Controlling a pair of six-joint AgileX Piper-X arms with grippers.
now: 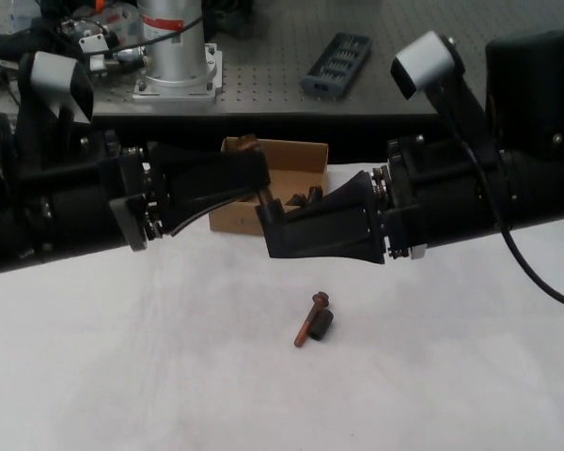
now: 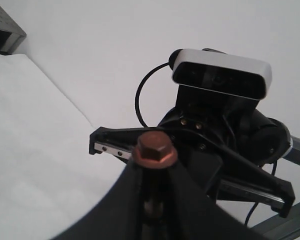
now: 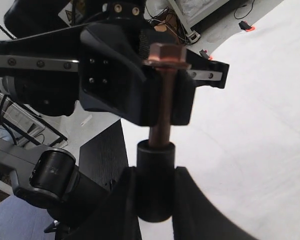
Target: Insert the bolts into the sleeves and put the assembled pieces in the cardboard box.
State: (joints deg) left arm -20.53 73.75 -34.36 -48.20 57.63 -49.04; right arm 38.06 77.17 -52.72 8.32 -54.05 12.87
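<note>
Copper hex-head bolt (image 3: 164, 54) clamped in left gripper (image 3: 162, 107), shank end at mouth of black sleeve (image 3: 155, 175) gripped by right gripper (image 3: 155, 210). Second bolt (image 1: 307, 324) and second sleeve (image 1: 323, 325) lie touching on bench (image 1: 169, 376). Open cardboard box (image 1: 282, 155) behind holds dark pieces (image 1: 301, 198).

Bright, even light glares off white cloth (image 1: 122, 376).

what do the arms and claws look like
Both arms are matte black. The left claw and right claw are black wedges tapering to the tips, each on a silver rail with small screws. A white-cased camera sits on each wrist; a black cable runs from the right one.
</note>
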